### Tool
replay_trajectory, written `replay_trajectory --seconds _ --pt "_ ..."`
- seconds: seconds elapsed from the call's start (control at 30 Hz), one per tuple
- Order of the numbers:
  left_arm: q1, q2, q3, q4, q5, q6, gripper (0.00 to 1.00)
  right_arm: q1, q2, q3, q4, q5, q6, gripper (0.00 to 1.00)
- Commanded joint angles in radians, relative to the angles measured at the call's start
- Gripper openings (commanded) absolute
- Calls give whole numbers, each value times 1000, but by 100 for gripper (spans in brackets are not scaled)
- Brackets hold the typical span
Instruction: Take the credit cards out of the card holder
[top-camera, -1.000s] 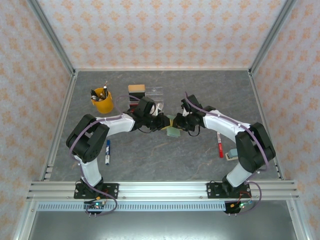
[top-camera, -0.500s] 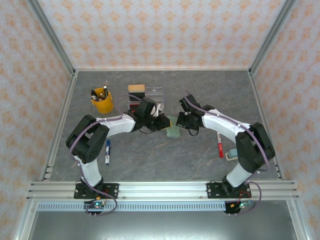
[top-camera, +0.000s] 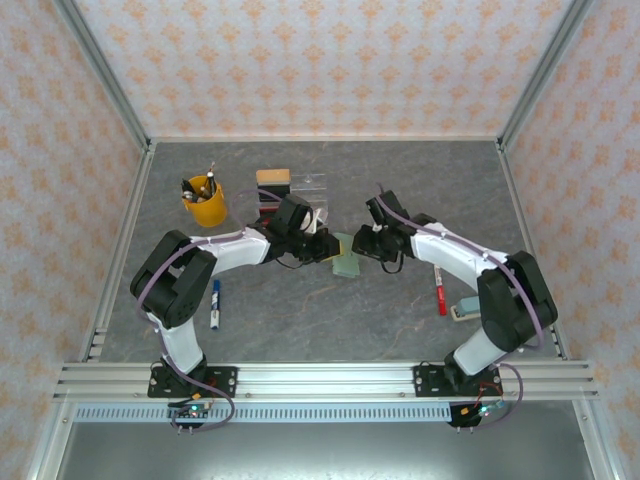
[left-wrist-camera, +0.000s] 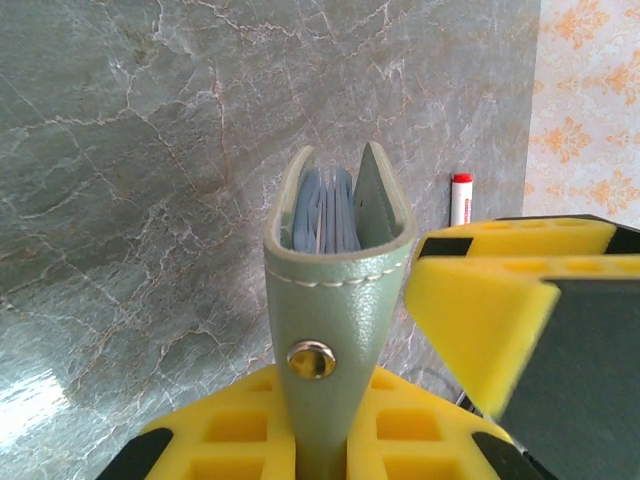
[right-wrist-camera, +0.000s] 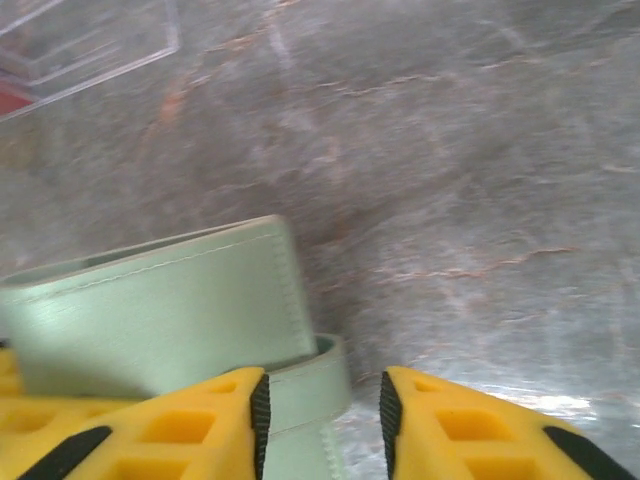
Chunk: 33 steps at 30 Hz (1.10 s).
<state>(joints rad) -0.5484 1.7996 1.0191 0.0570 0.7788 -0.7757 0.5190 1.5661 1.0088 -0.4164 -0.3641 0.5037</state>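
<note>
Left claw (left-wrist-camera: 318, 430) is clamped on the card holder (left-wrist-camera: 338, 290) low down, by the snap stud. The holder stands on edge over the counter (left-wrist-camera: 150, 150), mouth facing away, covers slightly splayed, grey-blue pockets showing. I can't pick out a card edge among them.

Right claw (right-wrist-camera: 320, 405) is part open and grips nothing. The holder's green strap shows beyond its fingertips.

The step looks like going in for a card. Hold the left grip firm and line the right jaws up with the pocket mouth, clear of strap and cover. Pinch only an exposed card edge and pull straight along the pocket. Main risk is grabbing the cover instead.

Writing: none legible. The stud is plain and the red-capped marker (left-wrist-camera: 461, 197) is too small to read.
</note>
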Motion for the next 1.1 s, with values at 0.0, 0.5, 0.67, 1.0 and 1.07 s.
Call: replay_trajectory --seconds 0.0,0.5,0.67,1.0,1.07 --pt "-2 -27 18 16 35 20 0 4 -9 -6 57 -105 -22 39" --pt "-2 -40 5 59 2 0 0 9 79 13 4 -140 -25 28" --pt "-2 -67 -12 60 -58 1 0 9 83 11 -57 -94 -32 18" --pt "-1 -83 -25 47 -102 7 0 9 96 6 -142 59 -23 0" --pt "-2 -83 -26 46 -104 7 0 9 97 16 -159 85 -21 0"
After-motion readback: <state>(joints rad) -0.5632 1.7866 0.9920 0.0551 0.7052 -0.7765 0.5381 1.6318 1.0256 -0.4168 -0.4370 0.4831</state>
